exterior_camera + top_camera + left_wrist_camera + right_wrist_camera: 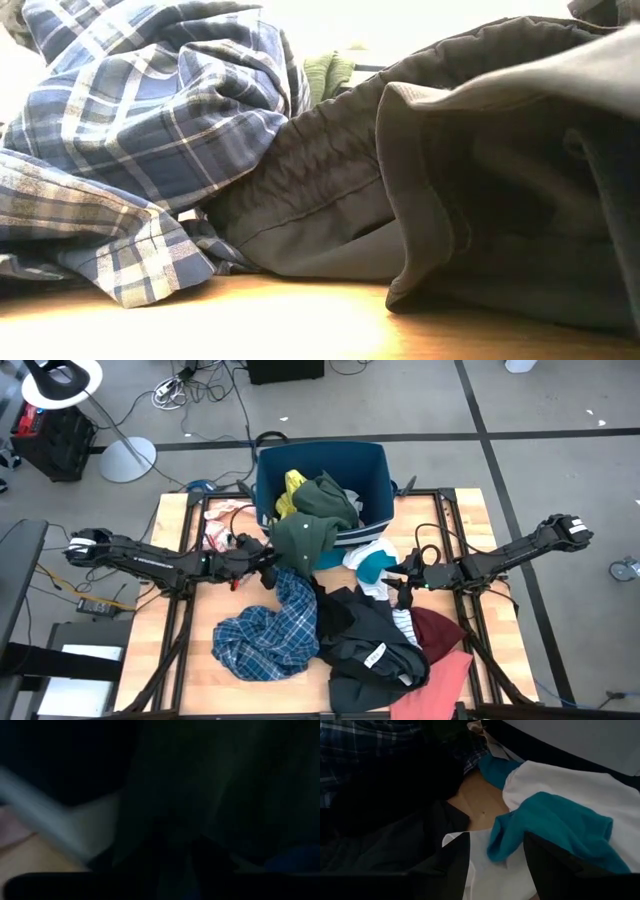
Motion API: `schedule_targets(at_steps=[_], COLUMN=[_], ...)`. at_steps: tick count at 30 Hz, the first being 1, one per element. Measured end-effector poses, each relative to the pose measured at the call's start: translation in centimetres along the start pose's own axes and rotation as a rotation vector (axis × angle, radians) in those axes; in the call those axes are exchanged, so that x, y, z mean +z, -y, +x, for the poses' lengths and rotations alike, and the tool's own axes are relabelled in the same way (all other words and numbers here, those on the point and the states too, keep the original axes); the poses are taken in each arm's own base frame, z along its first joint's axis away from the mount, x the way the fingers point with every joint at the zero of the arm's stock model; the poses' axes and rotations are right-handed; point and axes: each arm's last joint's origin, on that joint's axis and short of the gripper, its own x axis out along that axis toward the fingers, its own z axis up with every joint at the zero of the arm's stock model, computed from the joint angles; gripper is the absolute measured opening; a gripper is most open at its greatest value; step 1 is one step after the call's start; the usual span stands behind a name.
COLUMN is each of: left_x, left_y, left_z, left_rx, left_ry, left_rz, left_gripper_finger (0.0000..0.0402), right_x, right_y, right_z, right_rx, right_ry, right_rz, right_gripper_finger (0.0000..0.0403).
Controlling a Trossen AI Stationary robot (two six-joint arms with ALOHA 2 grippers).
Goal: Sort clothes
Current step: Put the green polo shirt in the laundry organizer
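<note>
Clothes pile, table centre: blue plaid shirt [268, 632] crumpled at near left; black garment [372, 643] right of it; dark green garment [303, 538] draped over the bin's [322, 456] near wall. My left gripper [268, 563] beside it, slightly open; my right gripper [496, 862] wide over teal-white cloth [555, 822].

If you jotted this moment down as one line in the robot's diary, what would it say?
task: sorting clothes | left gripper: at dark green garment draped over bin rim | right gripper: open, over teal-white garment | plaid shirt: on table
</note>
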Motion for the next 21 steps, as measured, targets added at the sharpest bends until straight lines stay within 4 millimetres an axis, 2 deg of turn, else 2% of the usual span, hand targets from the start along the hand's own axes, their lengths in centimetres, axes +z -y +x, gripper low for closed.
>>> schedule_targets(at_steps=[3,5,10,13,17,21], left_x=[1.3,2.5,6.6,10.2,14.9,19.4], left_y=[0.6,1.2,2.8,3.7,3.6,2.7], left_z=[0.2,0.1,-0.4,-1.0,-1.9,-2.6], left_rx=[-0.098,-0.145,-0.212,-0.216,-0.153,-0.06], left_ry=[0.052,0.111,0.253,0.353,0.47,0.575], left_rz=[0.029,0.042,0.098,0.156,0.211,0.248], left_gripper_finger=[0.0034,0.0012,0.0004,0.0002,0.0002,0.0001], right_x=[0.0,0.0,0.0,0.0,0.0,0.0], right_y=[0.0,0.0,0.0,0.0,0.0,0.0], right_z=[0.0,0.0,0.0,0.0,0.0,0.0], right_rx=[0.0,0.0,0.0,0.0,0.001,0.001], right_ry=[0.0,0.0,0.001,0.001,0.003,0.004], right_rz=[0.0,0.0,0.001,0.001,0.001,0.002], right_gripper_finger=[0.0187,0.0187,0.0187,0.0187,0.0187,0.0187])
